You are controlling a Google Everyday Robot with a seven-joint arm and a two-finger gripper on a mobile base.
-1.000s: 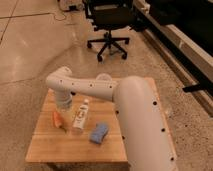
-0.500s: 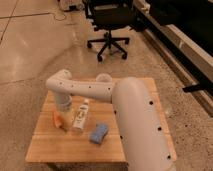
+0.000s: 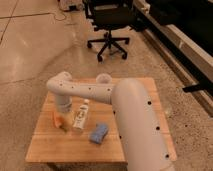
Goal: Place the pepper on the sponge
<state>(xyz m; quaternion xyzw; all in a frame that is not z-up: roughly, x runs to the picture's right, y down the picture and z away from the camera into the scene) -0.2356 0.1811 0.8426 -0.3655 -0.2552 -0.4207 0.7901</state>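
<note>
The pepper [image 3: 58,120] is a small orange tapered piece lying on the left part of the wooden table [image 3: 140,92]. My gripper [image 3: 63,111] points down at the end of the white arm, right above the pepper's far end and partly covering it. The sponge [image 3: 98,133], a light-blue block, lies flat near the table's front middle, to the right of the pepper and apart from it.
A white bottle with a white label [image 3: 80,115] lies between the pepper and the sponge. My white arm [image 3: 130,115] crosses the table's right half. A black office chair [image 3: 109,22] stands on the floor beyond the table.
The gripper has sunk slightly toward the pepper while the arm's body has shifted closer. The pepper, bottle and sponge lie where they were.
</note>
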